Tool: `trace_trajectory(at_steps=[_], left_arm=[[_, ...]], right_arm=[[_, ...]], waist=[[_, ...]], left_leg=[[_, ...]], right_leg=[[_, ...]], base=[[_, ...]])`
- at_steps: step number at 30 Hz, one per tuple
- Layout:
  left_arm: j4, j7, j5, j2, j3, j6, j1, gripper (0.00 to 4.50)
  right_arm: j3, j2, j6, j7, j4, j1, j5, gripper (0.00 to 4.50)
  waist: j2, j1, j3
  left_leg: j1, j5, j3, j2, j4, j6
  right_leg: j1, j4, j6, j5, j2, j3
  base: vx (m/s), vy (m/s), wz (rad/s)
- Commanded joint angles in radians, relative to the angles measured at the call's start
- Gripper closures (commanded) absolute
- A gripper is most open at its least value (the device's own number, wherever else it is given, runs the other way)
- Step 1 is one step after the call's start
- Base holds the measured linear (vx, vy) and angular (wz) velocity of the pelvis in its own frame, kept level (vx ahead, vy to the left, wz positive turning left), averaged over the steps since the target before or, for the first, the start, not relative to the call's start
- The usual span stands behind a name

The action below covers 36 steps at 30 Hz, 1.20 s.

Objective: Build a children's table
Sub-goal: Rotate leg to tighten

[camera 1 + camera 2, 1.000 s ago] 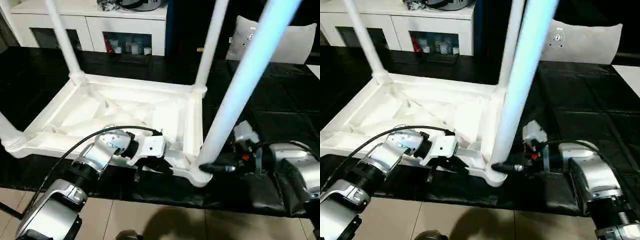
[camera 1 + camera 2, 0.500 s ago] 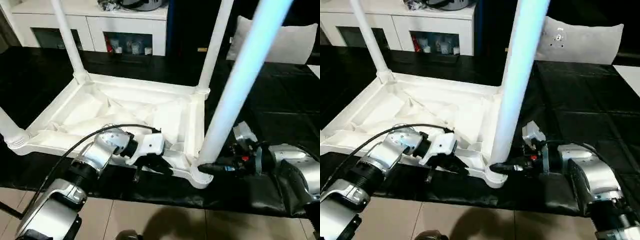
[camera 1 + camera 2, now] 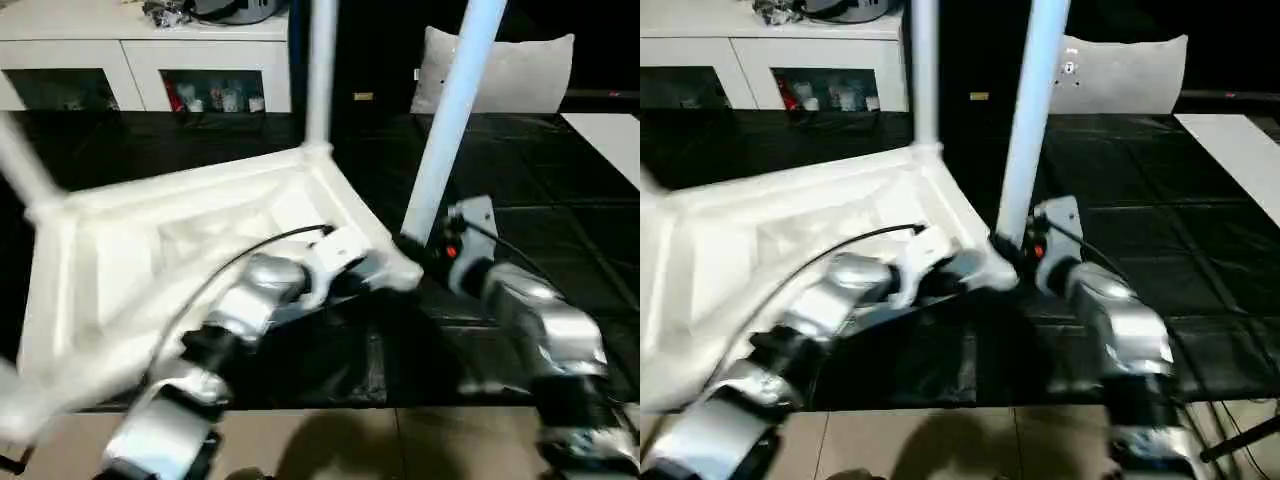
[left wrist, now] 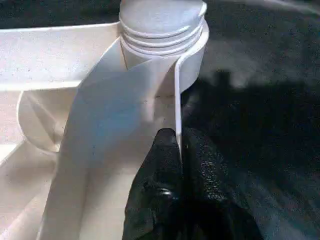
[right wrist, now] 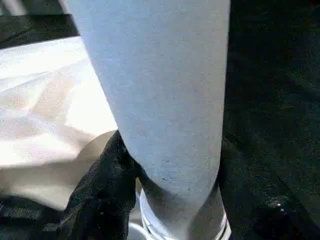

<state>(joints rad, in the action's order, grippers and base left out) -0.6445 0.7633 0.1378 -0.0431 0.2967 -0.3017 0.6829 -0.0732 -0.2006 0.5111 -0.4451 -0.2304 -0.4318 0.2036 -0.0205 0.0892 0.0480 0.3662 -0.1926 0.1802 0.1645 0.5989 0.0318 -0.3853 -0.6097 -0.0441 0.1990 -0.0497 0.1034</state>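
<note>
The tabletop (image 3: 180,230) lies upside down on the black mat (image 3: 560,210), its ribbed underside up, turned so one corner points toward the near right. Legs stand up from its sockets: one at the far corner (image 3: 320,70), one at the left (image 3: 25,165), and the near-right leg (image 3: 455,110) rising from the corner socket (image 4: 162,30) between the two arms.

The left gripper (image 4: 179,150) reaches in from the near left and pinches the thin rim wall of the tabletop just beside that socket — one black finger on each face of the wall, pressed together on it.

The right gripper (image 3: 415,250) comes in from the right at the foot of the near-right leg; its black fingers (image 5: 100,185) sit on either side of the tube just above the socket, clamped on the leg.

A white cabinet (image 3: 150,70) with glass doors stands at the far left, and a white cushion (image 3: 520,70) lies at the far right.
</note>
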Motion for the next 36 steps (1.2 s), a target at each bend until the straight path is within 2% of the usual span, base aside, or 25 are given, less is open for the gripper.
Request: trace_trajectory(at_steps=[1, 3, 5, 6, 7, 9, 10, 11, 12, 15, 16, 17, 20, 21, 25, 27, 30, 31, 36], left_arm=[[0.032, 0.002, -0.021, 0.045, 0.013, 0.022, 0.025, 4.50], [0.037, 0.008, -0.018, 0.042, 0.015, 0.024, 0.023, 4.50], [0.047, 0.029, -0.009, 0.024, 0.027, 0.040, 0.017, 4.50], [0.047, 0.034, -0.007, 0.016, 0.030, 0.052, 0.015, 4.50], [0.043, 0.051, -0.005, -0.006, 0.037, 0.080, 0.011, 4.50], [0.037, 0.075, -0.005, -0.031, 0.041, 0.120, 0.005, 4.50], [0.037, 0.082, -0.006, -0.037, 0.042, 0.125, 0.004, 4.50], [0.035, 0.093, -0.006, -0.047, 0.042, 0.132, 0.002, 4.50], [0.034, 0.104, -0.007, -0.056, 0.042, 0.137, 0.000, 4.50], [0.028, 0.180, -0.001, -0.112, 0.060, 0.197, -0.010, 4.50], [0.029, 0.204, -0.002, -0.125, 0.066, 0.213, -0.013, 4.50], [0.030, 0.224, -0.002, -0.136, 0.071, 0.227, -0.016, 4.50], [0.035, 0.315, -0.008, -0.179, 0.099, 0.282, -0.024, 4.50], [0.038, 0.384, -0.005, -0.211, 0.126, 0.320, -0.026, 4.50], [0.037, 0.461, 0.005, -0.246, 0.161, 0.379, -0.022, 4.50], [0.043, 0.509, -0.001, -0.261, 0.176, 0.409, -0.023, 4.50], [0.057, 0.572, -0.011, -0.282, 0.194, 0.441, -0.025, 4.50], [0.060, 0.597, -0.015, -0.292, 0.199, 0.457, -0.024, 4.50], [0.055, 0.624, -0.020, -0.302, 0.202, 0.481, -0.021, 4.50]], right_arm=[[0.059, 0.027, -0.022, -0.053, -0.008, 0.001, 0.019, 1.79], [0.066, 0.023, -0.033, -0.072, 0.000, 0.005, 0.017, 1.77], [0.063, 0.018, -0.033, -0.091, 0.015, 0.014, 0.021, 1.49], [0.059, 0.014, -0.039, -0.096, 0.020, 0.016, 0.022, 1.49], [0.054, -0.007, -0.056, -0.122, 0.027, 0.022, 0.029, 1.34], [0.050, -0.042, -0.077, -0.167, 0.034, 0.032, 0.040, 1.23], [0.048, -0.052, -0.079, -0.183, 0.036, 0.035, 0.045, 1.23], [0.046, -0.068, -0.082, -0.207, 0.038, 0.039, 0.052, 0.94], [0.043, -0.083, -0.084, -0.233, 0.041, 0.043, 0.059, 0.94], [0.048, -0.171, -0.086, -0.362, 0.055, 0.062, 0.076, 0.81], [0.053, -0.193, -0.089, -0.393, 0.059, 0.067, 0.077, 0.52], [0.058, -0.211, -0.091, -0.420, 0.062, 0.071, 0.078, 0.44], [0.081, -0.280, -0.101, -0.525, 0.068, 0.085, 0.077, 0.24], [0.105, -0.324, -0.110, -0.587, 0.068, 0.093, 0.071, 0.10], [0.148, -0.382, -0.139, -0.704, 0.069, 0.106, 0.074, 0.10], [0.166, -0.402, -0.149, -0.769, 0.079, 0.113, 0.090, 0.33], [0.185, -0.423, -0.145, -0.844, 0.092, 0.118, 0.112, 0.54], [0.198, -0.434, -0.128, -0.879, 0.098, 0.120, 0.125, 0.78], [0.216, -0.443, -0.107, -0.920, 0.107, 0.123, 0.143, 1.11]], waist=[[0.017, 0.009, -0.063], [0.016, 0.010, -0.064], [0.016, 0.010, -0.064], [0.016, 0.009, -0.064], [0.014, 0.009, -0.063], [0.017, 0.009, -0.062], [0.017, 0.011, -0.062], [0.018, 0.012, -0.062], [0.018, 0.013, -0.062], [0.017, 0.019, -0.061], [0.016, 0.021, -0.062], [0.016, 0.025, -0.062], [0.017, 0.034, -0.061], [0.016, 0.041, -0.062], [0.018, 0.051, -0.061], [0.018, 0.059, -0.061], [0.020, 0.062, -0.061], [0.020, 0.062, -0.061], [0.022, 0.067, -0.061]], left_leg=[[-0.005, -0.075, -0.030, 0.068, -0.059, -0.081], [-0.004, -0.072, -0.032, 0.071, -0.060, -0.089], [-0.003, -0.073, -0.034, 0.074, -0.061, -0.091], [-0.003, -0.073, -0.034, 0.074, -0.061, -0.091], [-0.004, -0.082, -0.035, 0.075, -0.062, -0.090], [-0.002, -0.090, -0.032, 0.072, -0.060, -0.092], [-0.004, -0.092, -0.032, 0.072, -0.060, -0.093], [-0.004, -0.093, -0.032, 0.072, -0.060, -0.096], [-0.004, -0.094, -0.032, 0.073, -0.061, -0.095], [-0.005, -0.103, -0.031, 0.074, -0.060, -0.100], [-0.006, -0.102, -0.033, 0.078, -0.061, -0.101], [-0.006, -0.103, -0.034, 0.077, -0.060, -0.101], [-0.007, -0.106, -0.032, 0.077, -0.060, -0.102], [-0.008, -0.108, -0.033, 0.079, -0.060, -0.102], [-0.009, -0.114, -0.030, 0.082, -0.059, -0.102], [-0.010, -0.117, -0.030, 0.083, -0.060, -0.102], [-0.012, -0.122, -0.032, 0.088, -0.061, -0.101], [-0.010, -0.122, -0.033, 0.090, -0.062, -0.100], [-0.009, -0.123, -0.032, 0.086, -0.060, -0.097]], right_leg=[[0.054, 0.095, -0.131, 0.213, -0.124, -0.072], [0.055, 0.091, -0.130, 0.198, -0.122, -0.071], [0.056, 0.088, -0.132, 0.188, -0.124, -0.071], [0.057, 0.089, -0.133, 0.187, -0.123, -0.071], [0.056, 0.089, -0.136, 0.191, -0.125, -0.071], [0.058, 0.091, -0.128, 0.198, -0.125, -0.073], [0.057, 0.093, -0.126, 0.205, -0.126, -0.072], [0.058, 0.093, -0.124, 0.211, -0.124, -0.071], [0.057, 0.093, -0.123, 0.216, -0.124, -0.071], [0.056, 0.096, -0.112, 0.240, -0.124, -0.071], [0.054, 0.095, -0.112, 0.236, -0.124, -0.071], [0.054, 0.094, -0.110, 0.234, -0.124, -0.070], [0.054, 0.095, -0.109, 0.242, -0.125, -0.071], [0.053, 0.094, -0.107, 0.245, -0.124, -0.069], [0.050, 0.092, -0.109, 0.249, -0.126, -0.071], [0.049, 0.093, -0.110, 0.265, -0.127, -0.069], [0.048, 0.088, -0.122, 0.254, -0.127, -0.068], [0.048, 0.086, -0.129, 0.246, -0.130, -0.070], [0.049, 0.090, -0.122, 0.269, -0.132, -0.070]], base=[[0.000, 0.000, 0.00], [0.000, 0.000, 0.00], [0.000, 0.000, 0.00], [0.000, 0.000, 0.00], [0.000, 0.000, 0.00], [0.000, 0.000, 0.00], [0.000, 0.000, 0.00], [0.000, 0.000, 0.00], [0.000, 0.000, 0.00], [0.000, 0.000, 0.00], [0.000, 0.000, 0.00], [0.000, 0.000, 0.00], [0.000, 0.000, 0.00], [0.000, 0.000, 0.00], [0.000, 0.000, 0.00], [0.000, 0.000, 0.00], [0.000, 0.000, 0.00], [0.000, 0.000, 0.00], [0.000, 0.000, 0.00]])
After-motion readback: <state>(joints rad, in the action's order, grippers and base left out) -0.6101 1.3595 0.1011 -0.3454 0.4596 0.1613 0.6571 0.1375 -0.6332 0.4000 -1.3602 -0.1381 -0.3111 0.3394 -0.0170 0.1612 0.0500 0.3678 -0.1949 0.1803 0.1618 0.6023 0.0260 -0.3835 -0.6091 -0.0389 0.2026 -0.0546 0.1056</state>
